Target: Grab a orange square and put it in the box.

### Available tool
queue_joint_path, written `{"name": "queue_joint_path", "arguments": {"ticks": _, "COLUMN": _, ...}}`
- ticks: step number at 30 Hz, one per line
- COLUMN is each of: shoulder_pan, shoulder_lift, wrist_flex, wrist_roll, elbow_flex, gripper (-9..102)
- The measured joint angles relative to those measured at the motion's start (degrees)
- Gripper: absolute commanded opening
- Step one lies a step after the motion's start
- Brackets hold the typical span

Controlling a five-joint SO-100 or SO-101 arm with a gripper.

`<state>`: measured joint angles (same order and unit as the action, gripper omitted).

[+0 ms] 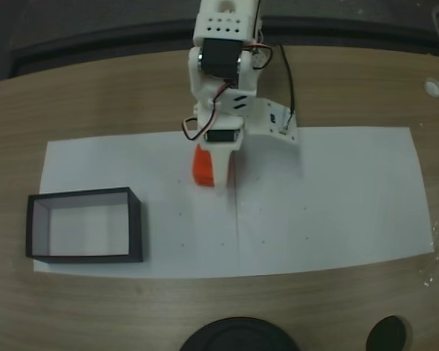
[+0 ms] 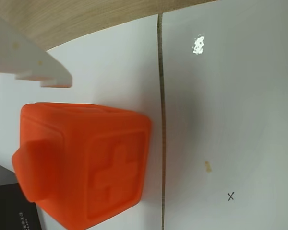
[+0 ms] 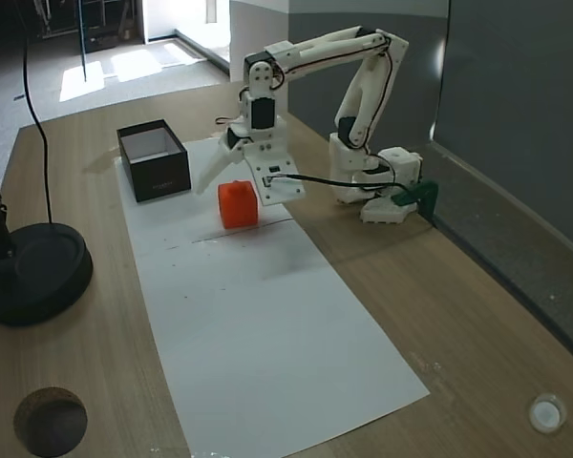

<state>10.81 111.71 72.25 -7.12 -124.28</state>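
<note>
My wooden table (image 3: 477, 315) carries a long white paper sheet (image 3: 267, 334). On the sheet, the orange square (image 3: 238, 204) sits near the middle of the far half in a fixed view, and the box (image 3: 154, 158) stands at about ten o'clock from it. A round black base (image 3: 31, 272) rests on bare wood beside the sheet.
</note>
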Motion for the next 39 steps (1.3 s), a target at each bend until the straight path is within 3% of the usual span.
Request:
{"name": "queue_joint_path", "arguments": {"ticks": 7, "shoulder_pan": 2.37, "shoulder_lift": -6.15, "wrist_flex": -3.69, "wrist_roll": 0.00, "elbow_flex": 0.00, "gripper": 42}}
{"name": "queue_joint_path", "arguments": {"ticks": 11, "shoulder_pan": 2.72, "shoulder_lift": -8.96, "wrist_flex": -4.22, "wrist_roll": 0.00, "elbow_flex": 0.00, "gripper": 15}}
{"name": "queue_joint_path", "arguments": {"ticks": 13, "shoulder_pan": 2.37, "shoulder_lift": -9.23, "wrist_flex": -5.36, "wrist_roll": 0.00, "elbow_flex": 0.97, "gripper": 8}}
{"name": "queue_joint_path", "arguments": {"ticks": 22, "shoulder_pan": 4.66, "shoulder_lift": -9.40, "wrist_flex": -3.16, "wrist_roll": 0.00, "elbow_flex": 7.29, "gripper": 9}}
{"name": "queue_joint_path", "arguments": {"ticks": 30, "shoulder_pan": 13.18, "shoulder_lift": -10.46, "wrist_flex": 10.11, "wrist_roll": -0.09, "elbow_flex": 38.94, "gripper": 9}}
{"name": "queue_joint_path", "arguments": {"ticks": 35, "shoulder_pan": 19.60, "shoulder_lift": -13.71, "wrist_flex": 10.28, "wrist_roll": -2.46, "elbow_flex": 59.41, "gripper": 9}}
{"name": "queue_joint_path", "arguments": {"ticks": 39, "shoulder_pan": 21.88, "shoulder_lift": -19.86, "wrist_flex": 10.28, "wrist_roll": -3.87, "elbow_flex": 66.09, "gripper": 9}}
